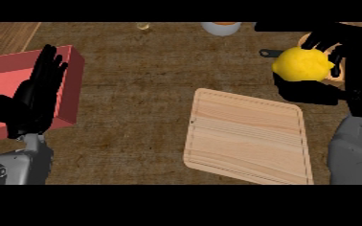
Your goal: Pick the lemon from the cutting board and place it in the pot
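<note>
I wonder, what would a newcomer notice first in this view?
The bright yellow lemon, held by the right hand at the upper right above the copper-coloured pot, stands out first. Next come the bare wooden cutting board at centre and the red box beside the resting left hand.

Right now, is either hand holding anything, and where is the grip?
The right hand holds the lemon, fingers curled around its far and right sides. The left hand is open, holding nothing.

A: What is carrying everything here?
B: A brown counter (134, 100) is carrying it all.
A: What is lying on it?
B: A wooden board (247, 136) is lying right of centre, a red box (67, 84) at left; a cup (220, 28) and small glass (143, 26) are standing at the far edge.
</note>
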